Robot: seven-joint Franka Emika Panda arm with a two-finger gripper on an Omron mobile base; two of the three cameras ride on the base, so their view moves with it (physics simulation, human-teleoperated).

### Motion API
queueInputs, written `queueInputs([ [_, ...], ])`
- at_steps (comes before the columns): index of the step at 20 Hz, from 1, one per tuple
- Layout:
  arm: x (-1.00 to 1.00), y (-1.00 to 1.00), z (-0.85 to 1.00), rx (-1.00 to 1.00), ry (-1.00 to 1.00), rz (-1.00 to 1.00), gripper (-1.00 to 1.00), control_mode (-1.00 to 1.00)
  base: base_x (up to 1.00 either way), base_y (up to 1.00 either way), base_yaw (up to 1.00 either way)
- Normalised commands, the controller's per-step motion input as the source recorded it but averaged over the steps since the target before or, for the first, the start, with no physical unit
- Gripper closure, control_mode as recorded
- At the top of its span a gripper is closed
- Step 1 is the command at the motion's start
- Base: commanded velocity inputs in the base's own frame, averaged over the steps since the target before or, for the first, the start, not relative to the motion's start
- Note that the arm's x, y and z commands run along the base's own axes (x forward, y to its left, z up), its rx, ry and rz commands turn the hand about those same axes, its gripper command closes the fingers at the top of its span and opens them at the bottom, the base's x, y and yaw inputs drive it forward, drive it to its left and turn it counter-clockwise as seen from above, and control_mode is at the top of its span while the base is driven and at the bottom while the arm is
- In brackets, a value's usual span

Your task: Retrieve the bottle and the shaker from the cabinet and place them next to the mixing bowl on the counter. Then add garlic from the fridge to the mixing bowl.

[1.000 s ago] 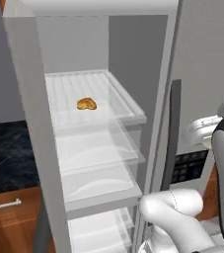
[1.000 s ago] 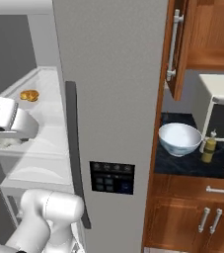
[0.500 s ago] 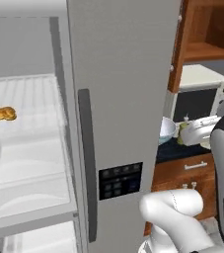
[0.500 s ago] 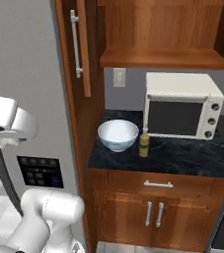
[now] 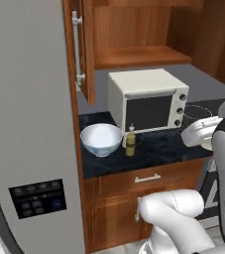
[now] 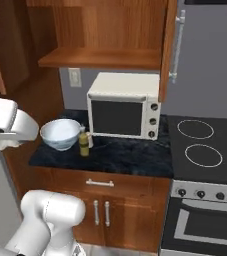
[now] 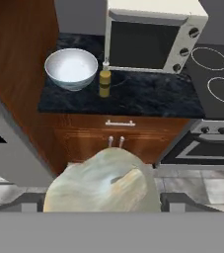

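In the hand view a pale, lumpy garlic bulb [image 7: 103,188] sits between the two finger tips of my gripper [image 7: 103,203], which is shut on it, high above the floor in front of the counter. Farther off on the dark counter [image 7: 148,96] stands the white mixing bowl [image 7: 71,68] [image 5: 101,139] [image 6: 60,134]. It looks bare inside. A small yellow-olive bottle [image 7: 104,83] [image 5: 130,141] [image 6: 84,142] stands right beside the bowl. I cannot make out the shaker. The open upper cabinet [image 5: 139,30] hangs above. The grey fridge [image 5: 25,124] is at the left.
A cream toaster oven [image 5: 148,101] [image 6: 122,105] stands on the counter behind the bottle. A black stove top [image 6: 205,145] lies to the right, with an oven [image 6: 205,220] under it. The open cabinet door [image 5: 82,49] juts out above the bowl. Wooden drawers [image 7: 121,133] are below the counter.
Both base views have swung from the open fridge shelves to the counter, so the camera moved. The bowl, bottle and toaster oven are now central. The jaws keep the same width.
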Motion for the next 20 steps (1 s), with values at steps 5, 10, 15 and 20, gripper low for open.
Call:
queueInputs([
  [5,0.0,0.0,0.0,0.0,0.0,0.0,1.0,1.0,0.56,-0.45,0.29],
  [10,0.0,0.0,0.0,0.0,0.0,0.0,1.0,1.0,0.2,-0.15,0.46],
  [15,0.0,0.0,0.0,0.0,0.0,0.0,1.0,1.0,0.47,0.0,0.51],
  [20,0.0,0.0,0.0,0.0,0.0,0.0,1.0,1.0,0.51,-0.4,0.32],
])
